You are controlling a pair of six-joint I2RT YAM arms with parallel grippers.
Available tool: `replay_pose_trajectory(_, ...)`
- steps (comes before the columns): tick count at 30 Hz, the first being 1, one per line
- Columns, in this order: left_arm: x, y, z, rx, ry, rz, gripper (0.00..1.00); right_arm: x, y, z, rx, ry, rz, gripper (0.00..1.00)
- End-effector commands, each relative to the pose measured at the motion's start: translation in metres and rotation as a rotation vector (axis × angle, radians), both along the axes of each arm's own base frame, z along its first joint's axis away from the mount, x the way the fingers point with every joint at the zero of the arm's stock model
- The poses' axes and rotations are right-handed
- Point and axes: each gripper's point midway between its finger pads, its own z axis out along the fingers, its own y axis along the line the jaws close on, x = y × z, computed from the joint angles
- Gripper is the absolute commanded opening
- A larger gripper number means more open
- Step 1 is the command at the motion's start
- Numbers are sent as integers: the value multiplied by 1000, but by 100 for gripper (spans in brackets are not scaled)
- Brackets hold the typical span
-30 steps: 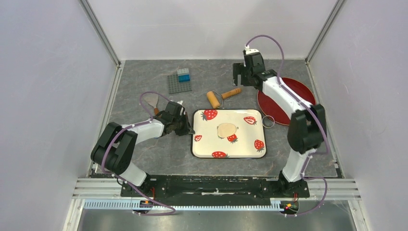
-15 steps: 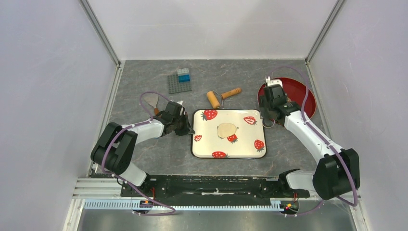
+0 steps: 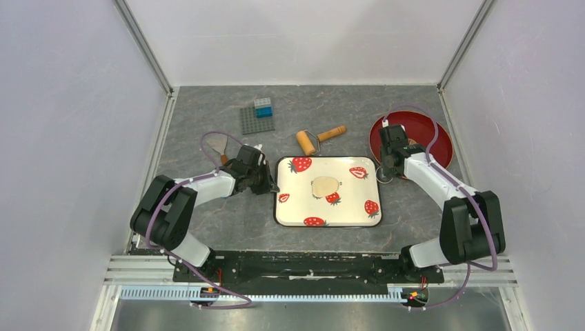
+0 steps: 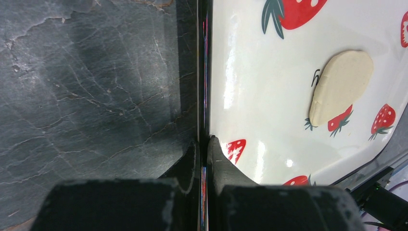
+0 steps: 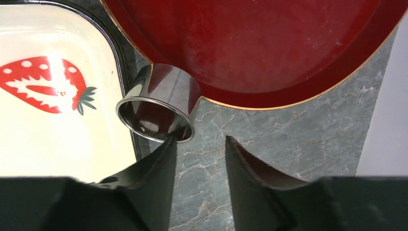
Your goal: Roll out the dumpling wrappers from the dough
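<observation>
The strawberry-print tray (image 3: 359,207) lies in the middle of the counter (image 3: 227,221), slightly toward the near edge. The dough (image 3: 325,185) is a flattened, roundish cream patch near the tray's centre, partly covering one strawberry print. It lies well apart from both arms.

The left pincer (image 4: 204,144) is closed tight on the tray's left rim. In the left wrist view its two dark fingers (image 4: 221,166) pinch the thin black edge, one on the counter side and one on the tray's inner side.

The right pincer (image 5: 199,144) stands open with nothing between its fingers, and only bare grey counter shows in the gap. It hangs low by the tray's far right corner. The metal ring cutter (image 5: 156,108) stands upright just in front of it, between the tray's right rim and the red plate (image 5: 269,43), close beside both. The tip of the finger nearer the tray reaches the ring's near rim from outside. Whether it actually touches cannot be told.

The red plate sits toward the right edge of the counter, in its far half. A wooden roller (image 3: 314,139) with a wire frame and handle lies just beyond the tray's far rim. A grey brick baseplate (image 3: 254,121) carrying a small blue block sits nearer the far edge, left of centre. A small scraper (image 3: 218,145) lies on the left, partly hidden by the left arm.
</observation>
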Motion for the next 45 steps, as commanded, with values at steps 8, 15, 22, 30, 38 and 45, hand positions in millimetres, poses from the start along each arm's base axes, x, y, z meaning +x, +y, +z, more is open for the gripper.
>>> replay_pose_trajectory(8, -46, 35, -53, 193, 173, -12, 2, 14, -3, -19, 61, 0, -15, 24)
replay_pose_trajectory(15, -46, 35, -54, 194, 174, -12, 2, 19, -6, -16, 77, -9, -26, 7)
replay_pose_trajectory(22, -46, 35, -54, 193, 176, -12, 2, 30, 0, 14, 116, -62, -15, 0)
replay_pose_trajectory(30, -46, 35, -54, 193, 177, -13, 2, 38, 24, 51, 240, -104, 40, 0)
replay_pose_trajectory(38, -45, 35, -54, 193, 177, -13, 2, 32, 65, 49, 360, -71, 117, 0)
replay_pose_trajectory(45, -46, 35, -55, 194, 181, -14, 2, 22, 118, 37, 409, -28, 211, 0)
